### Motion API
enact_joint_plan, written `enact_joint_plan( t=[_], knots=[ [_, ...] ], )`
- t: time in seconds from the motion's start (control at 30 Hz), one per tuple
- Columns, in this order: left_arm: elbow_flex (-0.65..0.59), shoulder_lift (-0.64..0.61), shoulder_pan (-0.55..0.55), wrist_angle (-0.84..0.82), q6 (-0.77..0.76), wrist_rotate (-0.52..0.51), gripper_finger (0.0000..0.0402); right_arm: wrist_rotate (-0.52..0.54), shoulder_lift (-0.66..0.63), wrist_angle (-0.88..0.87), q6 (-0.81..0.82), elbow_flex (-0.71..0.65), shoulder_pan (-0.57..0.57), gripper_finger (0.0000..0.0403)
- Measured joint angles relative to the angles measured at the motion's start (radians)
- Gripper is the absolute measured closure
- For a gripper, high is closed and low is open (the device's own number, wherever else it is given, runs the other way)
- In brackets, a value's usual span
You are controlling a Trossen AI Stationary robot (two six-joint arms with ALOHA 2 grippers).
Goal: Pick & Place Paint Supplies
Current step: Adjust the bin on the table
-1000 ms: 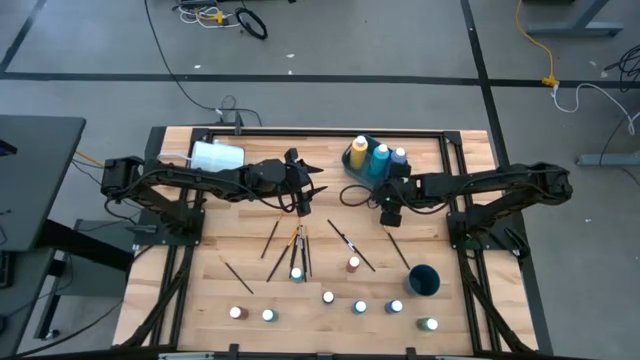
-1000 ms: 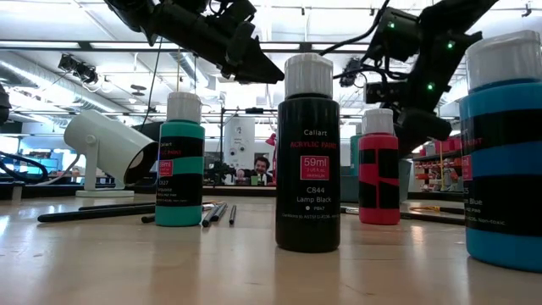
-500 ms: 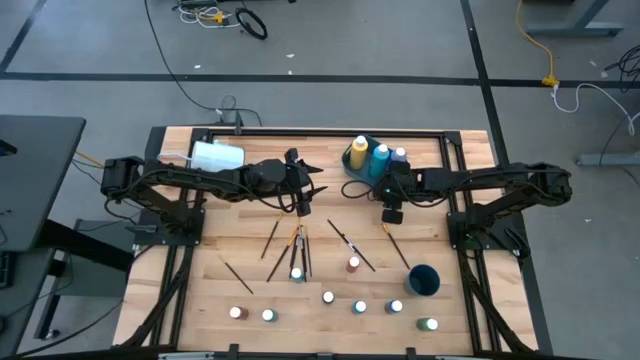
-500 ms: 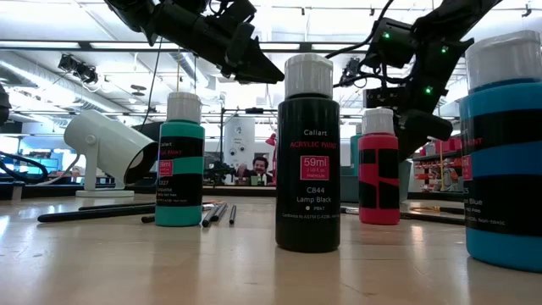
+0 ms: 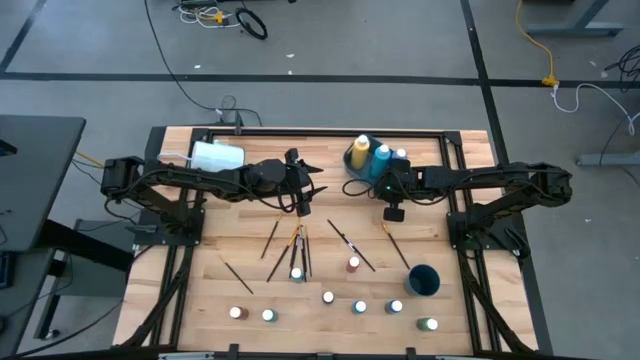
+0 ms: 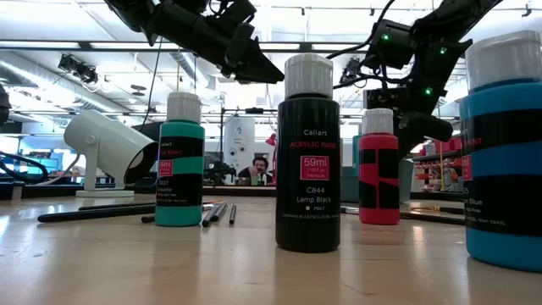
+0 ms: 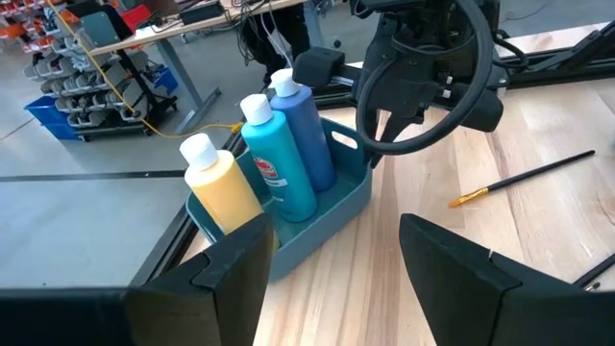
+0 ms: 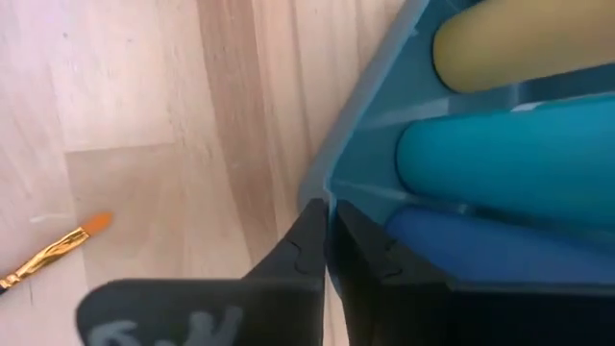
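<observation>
A blue tray [image 5: 352, 168] at the table's far middle holds a yellow bottle [image 5: 360, 152], a teal bottle [image 5: 380, 158] and a blue bottle [image 5: 399, 157], all upright. My right gripper [image 8: 327, 231] is shut on the tray's wall at its near right corner. My left gripper [image 7: 336, 259] hangs open above the table's middle, left of the tray, with nothing between its fingers. Thin brushes [image 5: 296, 245] lie on the table near the centre. Small paint bottles [image 5: 328, 297] stand in a loose row near the front edge. My right gripper pinches the tray's thin wall [image 8: 332, 183] at a corner, one finger [image 8: 300, 245] outside and the other [image 8: 373, 252] inside beside the blue bottle. The fingers slant down from the table's near right side. The tray rests flat on the table.
A large white lamp stands at the far left. A dark blue cup [image 5: 424, 280] stands at the near right. One brush [image 5: 398, 246] lies just nearside of my right gripper. A black rail [image 5: 330, 130] runs along the far edge.
My right gripper has shut on the tray's wall, shifting slightly toward the tray. The tray and its bottles have stayed in place.
</observation>
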Motion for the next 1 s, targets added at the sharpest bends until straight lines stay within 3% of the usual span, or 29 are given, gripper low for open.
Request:
enact_joint_plan(
  t=[0.43, 0.7, 1.0],
  knots=[
    [0.000, 0.000, 0.000, 0.002, 0.032, 0.000, 0.0166, -0.091, -0.009, -0.010, 0.019, 0.005, 0.030, 0.0394],
    [0.000, 0.000, 0.000, 0.007, 0.029, 0.000, 0.0166, -0.222, -0.021, -0.027, 0.097, 0.051, 0.098, 0.0394],
    [0.000, 0.000, 0.000, 0.007, 0.019, 0.000, 0.0166, -0.202, -0.011, -0.026, 0.197, 0.050, 0.229, 0.0395]
  ],
)
